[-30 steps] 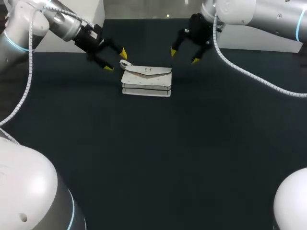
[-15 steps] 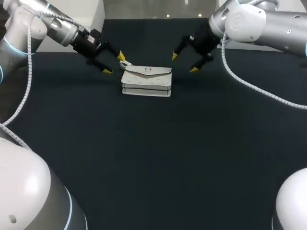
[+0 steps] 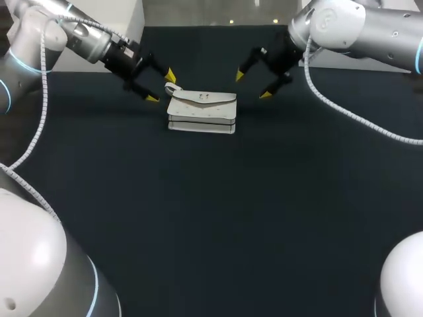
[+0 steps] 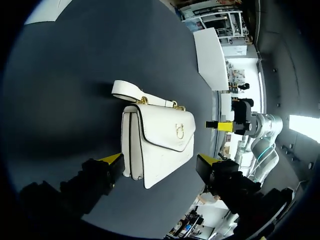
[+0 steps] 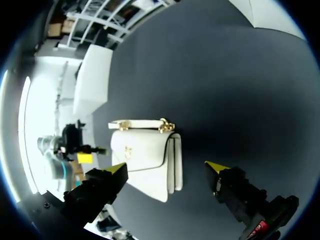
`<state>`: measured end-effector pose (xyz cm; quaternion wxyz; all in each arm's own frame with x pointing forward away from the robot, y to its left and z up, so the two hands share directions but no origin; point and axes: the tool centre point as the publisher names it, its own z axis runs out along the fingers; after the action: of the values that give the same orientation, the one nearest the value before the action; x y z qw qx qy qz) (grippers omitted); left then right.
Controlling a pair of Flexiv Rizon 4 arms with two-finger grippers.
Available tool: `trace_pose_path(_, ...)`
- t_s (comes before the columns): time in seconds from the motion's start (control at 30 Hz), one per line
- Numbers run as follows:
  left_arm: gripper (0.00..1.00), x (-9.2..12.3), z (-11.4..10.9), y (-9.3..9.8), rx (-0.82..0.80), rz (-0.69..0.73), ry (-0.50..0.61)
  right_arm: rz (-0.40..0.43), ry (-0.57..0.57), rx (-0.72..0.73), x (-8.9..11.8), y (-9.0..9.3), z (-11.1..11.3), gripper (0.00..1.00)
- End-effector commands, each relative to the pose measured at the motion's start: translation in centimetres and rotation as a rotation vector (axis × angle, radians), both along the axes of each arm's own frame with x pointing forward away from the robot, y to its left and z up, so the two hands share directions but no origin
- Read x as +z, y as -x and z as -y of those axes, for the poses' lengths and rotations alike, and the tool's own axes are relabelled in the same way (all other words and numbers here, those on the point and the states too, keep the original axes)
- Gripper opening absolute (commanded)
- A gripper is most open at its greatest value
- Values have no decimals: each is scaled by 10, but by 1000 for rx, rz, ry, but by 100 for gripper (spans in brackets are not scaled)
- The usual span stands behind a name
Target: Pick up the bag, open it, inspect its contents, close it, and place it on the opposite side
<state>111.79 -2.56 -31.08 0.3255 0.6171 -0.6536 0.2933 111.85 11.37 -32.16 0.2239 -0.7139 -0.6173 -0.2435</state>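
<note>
At the far left of the dark table point(image 3: 211, 224), the left gripper point(image 3: 161, 86) hovers just beside the strap end of the white handbag point(image 3: 201, 111) and touches nothing. Its jaws stand wide, one yellow tip toward the back edge and the other lower, nearer the tabletop. The spread appears chosen to admit the bag's end or its short carry strap point(image 4: 131, 92), which lies slack on the table along the bag's top edge, fixed by gold rings. The handbag itself is at the far middle of the table and appears to lie on its back, with the flap closed and uppermost and the gold clasp point(image 4: 179, 131) showing. In the left wrist view it sits ahead of that gripper's open fingers, ungripped. Shut and lying low, it offers its two ends as the readiest holds, which would account for the arms flanking it. To the right, the right gripper point(image 3: 252, 86) hangs near the opposite end, apart from the bag, jaws likewise wide and empty. Judgement: the pick-up is not yet made, so opening, inspection, closing and transfer are all outstanding. Risk noted: a grasp on the slack strap alone could let the bag swing.
</note>
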Motion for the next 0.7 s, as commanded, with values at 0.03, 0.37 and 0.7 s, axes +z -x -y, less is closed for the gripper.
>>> trace_pose_path(0.03, 100, -13, -3, -12, -6, -38, 67, -42, -52, 22, -13, -5, -2, 100)
trace_pose_path(0.37, 100, -18, 1, -17, 25, -72, 147, -90, -196, 38, -28, -8, -19, 100)
trace_pose_path(0.7, 82, -25, 14, -21, 17, -93, 180, -131, -323, 88, -37, -12, -36, 84)
